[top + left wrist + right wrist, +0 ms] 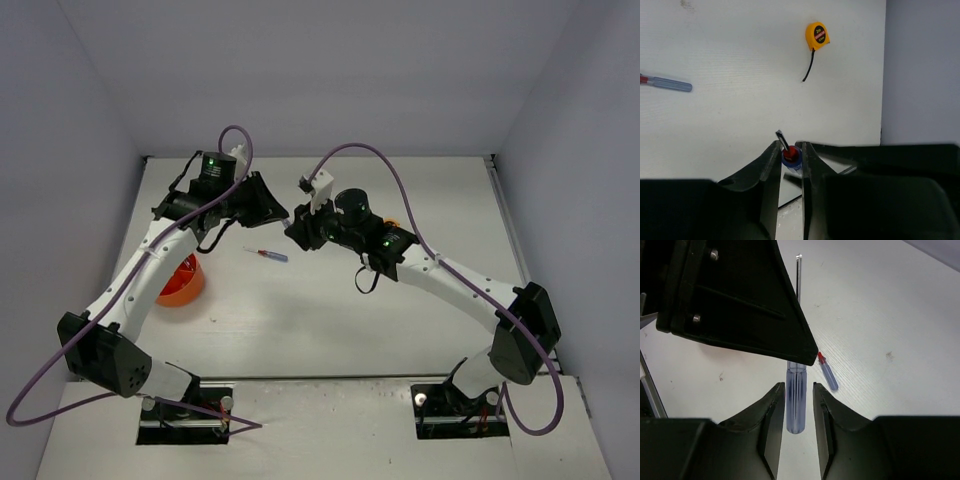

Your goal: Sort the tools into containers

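A screwdriver (791, 156) with a clear blue handle and a red collar hangs in the air between my two grippers. My left gripper (789, 145) is shut on it near the collar, and the metal tip pokes out past the fingers. In the right wrist view the blue handle (796, 405) stands between the fingers of my right gripper (798, 386), which is open with a slim gap on each side. A second blue-and-red screwdriver (272, 255) lies on the table. The yellow tape measure (817, 36) lies farther off. The orange-red tub (180, 285) sits at the left, partly under my left arm.
The two grippers meet nose to nose above the middle back of the table (330, 320). Grey walls close in the table at the back and on both sides. The tape measure's black strap (809, 67) trails across the white surface.
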Available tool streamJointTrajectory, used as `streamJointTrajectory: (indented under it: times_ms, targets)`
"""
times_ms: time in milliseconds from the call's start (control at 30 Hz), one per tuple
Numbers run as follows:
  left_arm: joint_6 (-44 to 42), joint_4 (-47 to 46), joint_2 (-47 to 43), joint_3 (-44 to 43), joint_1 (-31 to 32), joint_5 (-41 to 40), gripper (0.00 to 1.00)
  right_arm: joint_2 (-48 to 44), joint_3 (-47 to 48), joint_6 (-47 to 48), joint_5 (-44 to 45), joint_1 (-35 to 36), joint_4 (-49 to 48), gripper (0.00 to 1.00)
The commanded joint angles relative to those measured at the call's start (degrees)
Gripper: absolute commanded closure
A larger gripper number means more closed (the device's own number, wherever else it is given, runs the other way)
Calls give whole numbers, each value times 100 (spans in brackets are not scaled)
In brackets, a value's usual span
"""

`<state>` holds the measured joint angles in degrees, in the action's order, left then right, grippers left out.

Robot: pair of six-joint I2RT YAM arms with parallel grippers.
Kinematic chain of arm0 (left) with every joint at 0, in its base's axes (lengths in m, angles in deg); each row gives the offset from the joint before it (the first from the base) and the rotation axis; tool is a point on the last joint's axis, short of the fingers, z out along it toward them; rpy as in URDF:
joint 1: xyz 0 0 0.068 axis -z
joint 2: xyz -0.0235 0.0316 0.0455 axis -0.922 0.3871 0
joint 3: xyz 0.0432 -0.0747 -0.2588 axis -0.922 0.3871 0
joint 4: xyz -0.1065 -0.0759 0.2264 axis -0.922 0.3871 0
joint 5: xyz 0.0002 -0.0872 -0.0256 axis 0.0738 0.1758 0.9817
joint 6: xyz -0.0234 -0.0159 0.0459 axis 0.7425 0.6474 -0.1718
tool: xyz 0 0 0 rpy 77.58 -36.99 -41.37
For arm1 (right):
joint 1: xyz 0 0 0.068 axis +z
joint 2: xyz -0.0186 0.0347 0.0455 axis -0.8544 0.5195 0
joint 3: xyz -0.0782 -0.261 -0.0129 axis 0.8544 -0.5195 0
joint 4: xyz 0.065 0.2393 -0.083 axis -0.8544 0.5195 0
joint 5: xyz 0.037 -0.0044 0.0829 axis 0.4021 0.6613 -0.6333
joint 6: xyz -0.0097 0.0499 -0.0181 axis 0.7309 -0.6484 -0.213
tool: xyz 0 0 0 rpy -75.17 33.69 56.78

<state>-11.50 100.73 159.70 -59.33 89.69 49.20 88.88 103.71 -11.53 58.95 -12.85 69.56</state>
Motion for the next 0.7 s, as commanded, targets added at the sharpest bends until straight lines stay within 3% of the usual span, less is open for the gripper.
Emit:
streamJointTrajectory:
  times_ms: [0, 67, 167, 433, 533, 667]
  targets:
    - [-668, 161, -272, -458, 0, -345, 100, -370, -47, 39, 18, 41, -496, 49]
    - [-1180, 364, -345, -535, -55, -651, 100, -400, -109, 25, 68, 44, -476, 35]
    - [-2078, 660, -536, -594, -149, -1384, 100, -487, -275, -9, 127, 39, -432, 27]
    - [-4527, 895, -1267, 368, -273, -4150, 100, -754, -790, -62, 391, -51, -295, 24]
    - [-5106, 807, -1372, 1010, -521, -4423, 100, -738, -871, -95, 369, -93, -259, 24]
    - [-5270, 43, -1881, 2034, -778, -4337, 100, -623, -889, -91, 307, -120, -228, 24]
